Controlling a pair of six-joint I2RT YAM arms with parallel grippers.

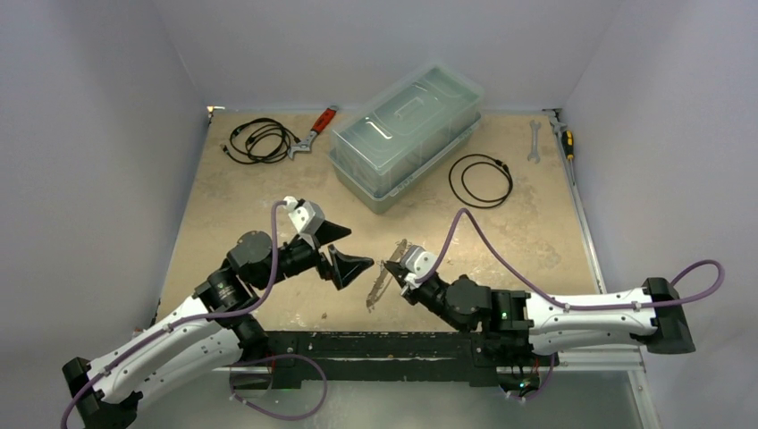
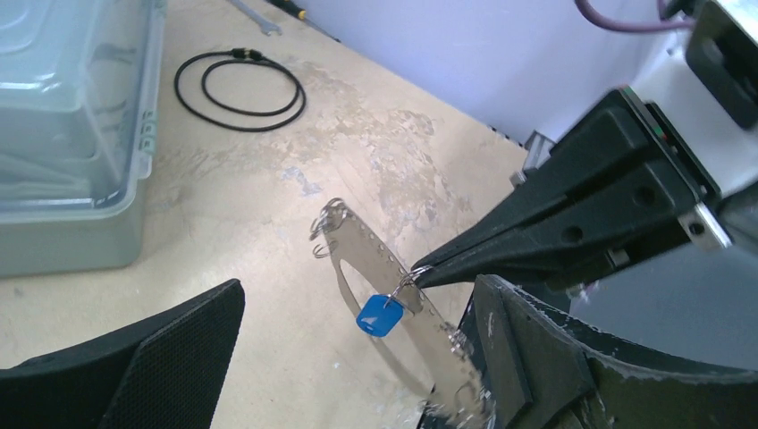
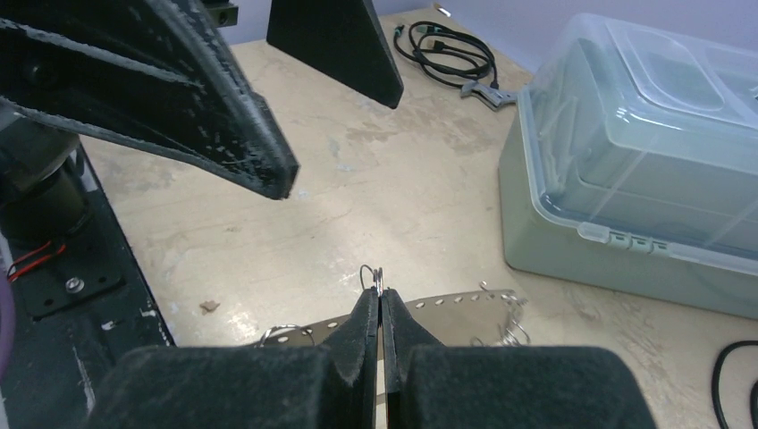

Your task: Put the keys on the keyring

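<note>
Keyring (image 2: 357,250): reads as a long, narrow silvery band w/ small holes and wire loops at its ends, sited close to the near edge of the table (image 1: 268,197), approx. mid-width. Long axis runs near edge to far edge, tilted slightly right. Blue-headed key (image 2: 380,315) hangs at mid-length; any other keys are too small to pick out. The band hangs free above the table. Right gripper (image 3: 379,302) is pinched tight on a small wire loop (image 3: 373,275) at the band's edge, mid-length, so that arm has the contact. Left gripper (image 2: 357,286) stands wide apart w/ nothing in it, facing the band from the left, band beyond its fingertips. The band's near end lies beyond one finger (image 2: 527,349). Judgement: your next move turns on that axis. The band sits slantwise to the gap, not square, so align w/ a free stretch clear of the right tips before you bring the left jaws together.
</note>
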